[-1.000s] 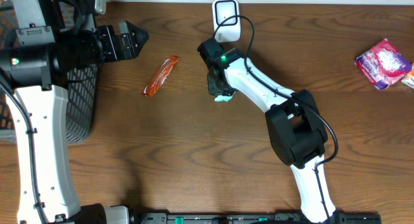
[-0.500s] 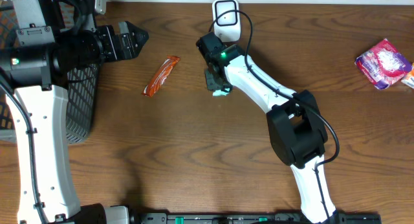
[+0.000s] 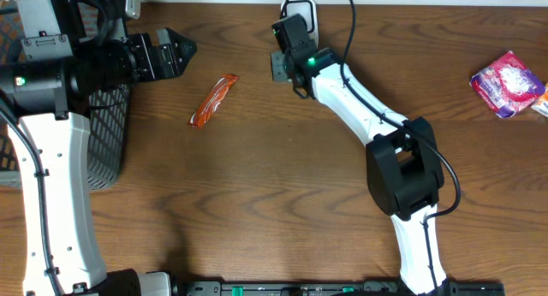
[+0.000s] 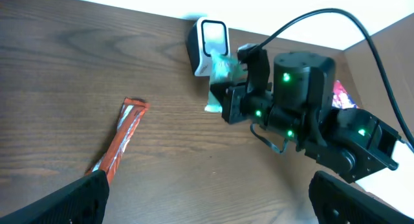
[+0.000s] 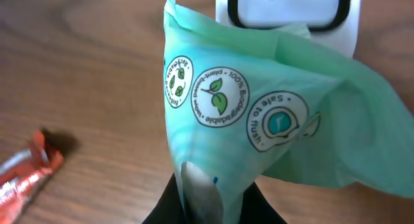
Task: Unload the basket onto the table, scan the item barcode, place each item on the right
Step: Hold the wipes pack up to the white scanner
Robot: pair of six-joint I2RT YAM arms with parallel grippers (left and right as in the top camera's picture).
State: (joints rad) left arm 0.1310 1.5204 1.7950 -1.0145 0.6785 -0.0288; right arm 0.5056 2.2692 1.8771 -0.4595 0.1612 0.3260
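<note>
The task looks to be at its main step rather than past it. The right gripper [image 3: 285,67] is clamped on the lower edge of a soft green packet [image 5: 259,114] and holds it up above the table [image 3: 257,202], just in front of the white scanner [image 4: 210,43] that stands at the far edge, near the middle of that edge. In the right wrist view the packet hangs between the camera and the scanner, and its top covers the lower rim of the scanner's dark window. The side turned to the camera shows only round printed badges. No barcode is visible anywhere, so I cannot tell whether the code faces the window, and nothing shows that a read has registered. My judgement is that pickup and carry are done. What is left is to square the coded face to the window, perhaps by turning or flattening the crumpled film, and then to put the packet aside. The left gripper [image 3: 180,46] hangs with its fingers spread wide and holds nothing, over the far left part of the table beside the black mesh basket [image 3: 107,125]. An orange snack bar [image 3: 214,99] lies untouched between the two arms, and a pink packet [image 3: 507,82] lies near the right edge.
</note>
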